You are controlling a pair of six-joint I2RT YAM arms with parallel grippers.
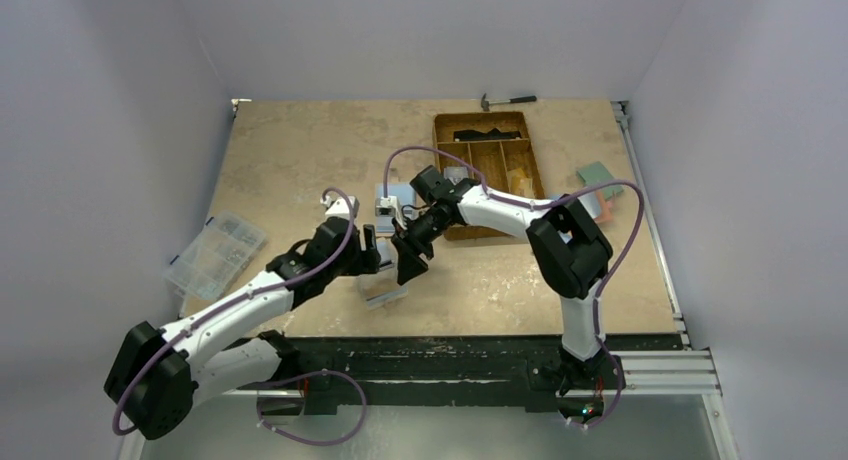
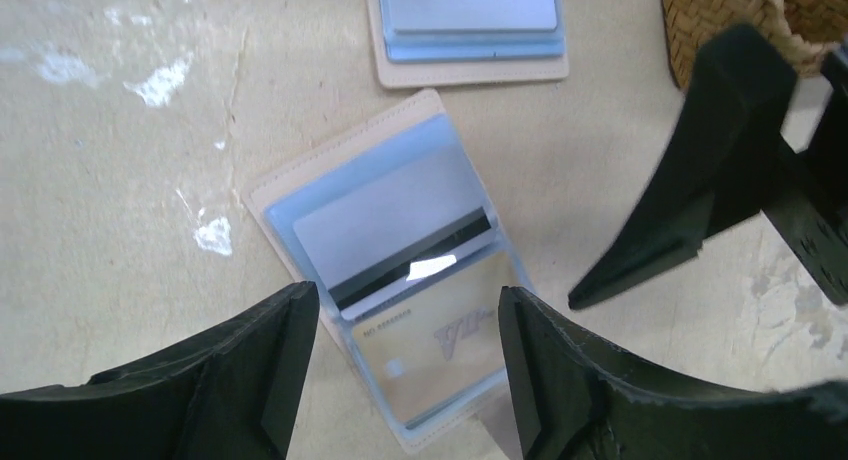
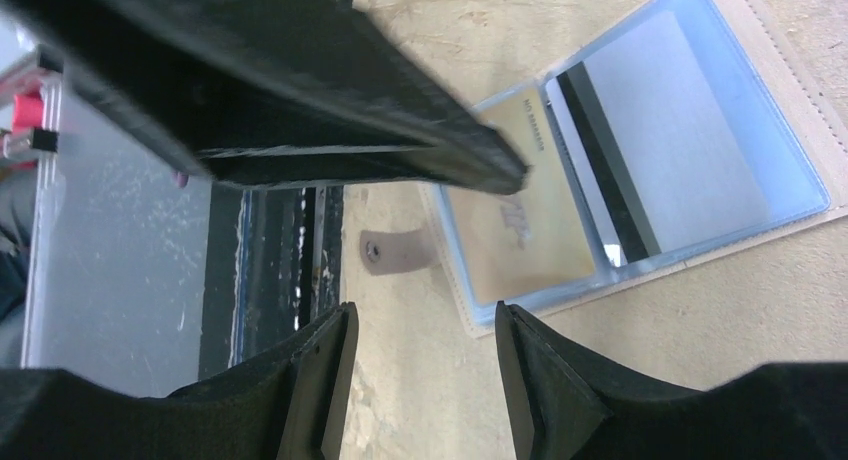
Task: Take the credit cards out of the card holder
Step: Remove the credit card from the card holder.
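Lying open on the counter (image 1: pixel 300 160): card holder (image 2: pixel 400 155), tan, with grey credit card (image 2: pixel 390 215) and gold credit card (image 2: pixel 435 345) in its blue sleeves. Left gripper (image 2: pixel 405 310) and right gripper (image 3: pixel 422 325) just above it, jaws apart, empty.

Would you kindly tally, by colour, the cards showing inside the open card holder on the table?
Grey-blue card, black stripe: 1
Gold card: 1
Total: 2, both in the card holder

Tan table (image 1: pixel 300 150) boxed in by pale walls (image 1: pixel 100 130)
Scuffed top (soft, even light); metal rails (image 1: pixel 660 370) along its near and right edges.
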